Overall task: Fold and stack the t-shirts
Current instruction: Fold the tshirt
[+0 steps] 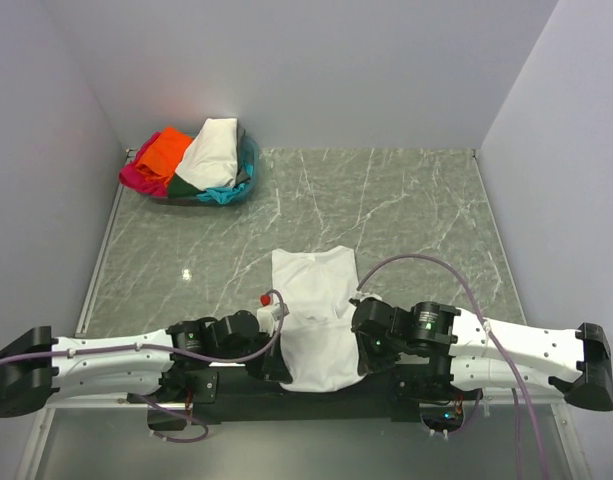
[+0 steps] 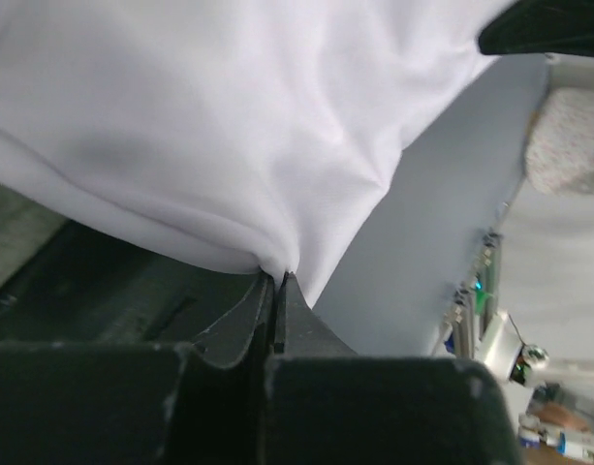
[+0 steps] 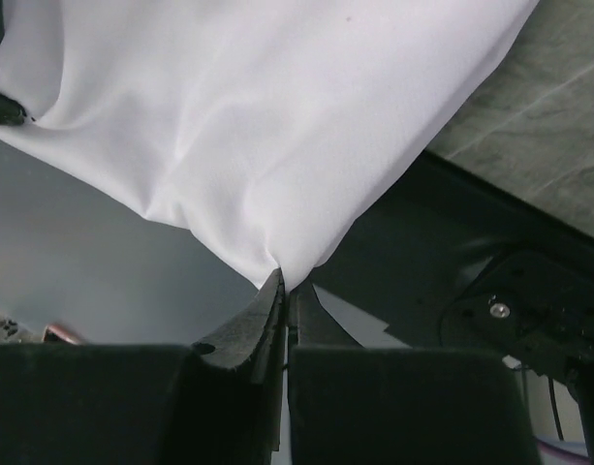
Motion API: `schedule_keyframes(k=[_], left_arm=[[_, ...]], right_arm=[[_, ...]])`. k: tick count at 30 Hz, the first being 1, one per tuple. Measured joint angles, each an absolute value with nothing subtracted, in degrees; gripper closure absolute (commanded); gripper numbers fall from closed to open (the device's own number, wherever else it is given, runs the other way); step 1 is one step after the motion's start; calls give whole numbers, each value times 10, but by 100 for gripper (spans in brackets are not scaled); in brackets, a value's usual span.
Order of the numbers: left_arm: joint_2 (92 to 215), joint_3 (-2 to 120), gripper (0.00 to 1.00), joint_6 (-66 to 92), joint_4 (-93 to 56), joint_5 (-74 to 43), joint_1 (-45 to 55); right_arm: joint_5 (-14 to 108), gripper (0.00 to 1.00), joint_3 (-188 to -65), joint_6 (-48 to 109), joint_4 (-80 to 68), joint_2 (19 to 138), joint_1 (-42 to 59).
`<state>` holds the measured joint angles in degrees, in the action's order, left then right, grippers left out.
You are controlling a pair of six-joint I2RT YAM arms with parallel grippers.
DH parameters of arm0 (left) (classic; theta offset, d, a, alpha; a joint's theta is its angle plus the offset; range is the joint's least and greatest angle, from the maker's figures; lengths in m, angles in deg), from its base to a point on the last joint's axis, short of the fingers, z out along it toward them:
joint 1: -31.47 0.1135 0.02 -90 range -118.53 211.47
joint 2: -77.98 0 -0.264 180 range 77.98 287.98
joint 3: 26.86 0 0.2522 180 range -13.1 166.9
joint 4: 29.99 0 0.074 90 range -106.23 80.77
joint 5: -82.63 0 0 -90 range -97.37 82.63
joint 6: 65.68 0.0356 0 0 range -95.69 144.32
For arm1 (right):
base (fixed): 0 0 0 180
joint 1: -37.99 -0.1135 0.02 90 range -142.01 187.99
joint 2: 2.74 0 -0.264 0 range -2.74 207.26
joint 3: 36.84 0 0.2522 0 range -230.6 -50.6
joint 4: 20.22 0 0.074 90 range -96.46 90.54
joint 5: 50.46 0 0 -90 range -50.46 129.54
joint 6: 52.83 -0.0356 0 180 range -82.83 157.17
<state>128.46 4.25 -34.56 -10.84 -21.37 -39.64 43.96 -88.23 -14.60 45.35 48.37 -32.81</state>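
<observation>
Sitting far left, a round blue-grey plastic basket [image 1: 251, 158], holding a crumpled magenta-pink t-shirt [image 1: 136, 178], orange t-shirt [image 1: 166, 150], dark green t-shirt [image 1: 182, 187], cream-white t-shirt [image 1: 214, 150] and teal t-shirt [image 1: 224, 195]. Lying at the grey marble table's [image 1: 406, 200] near middle, a plain white cloth t-shirt [image 1: 316, 300], near hem partly hiding behind the arms. Clamping that hem tightly: left gripper [image 2: 279, 277], then right gripper [image 3: 285, 282].

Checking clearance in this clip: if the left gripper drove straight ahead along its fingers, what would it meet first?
The white t-shirt: the left gripper is shut on its edge, so the cloth lies directly ahead. Beyond that, depth is unclear.
</observation>
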Motion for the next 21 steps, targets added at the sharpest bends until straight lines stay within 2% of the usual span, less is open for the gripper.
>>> schedule_keyframes(k=[9, 21], left_arm=[[1154, 77, 99, -351, -44, -215, -401], [1094, 133, 99, -352, 1, -72, -402]], right_arm=[[430, 100, -983, -144, 526, 468, -352], [307, 100, -1126, -123, 598, 493, -346]])
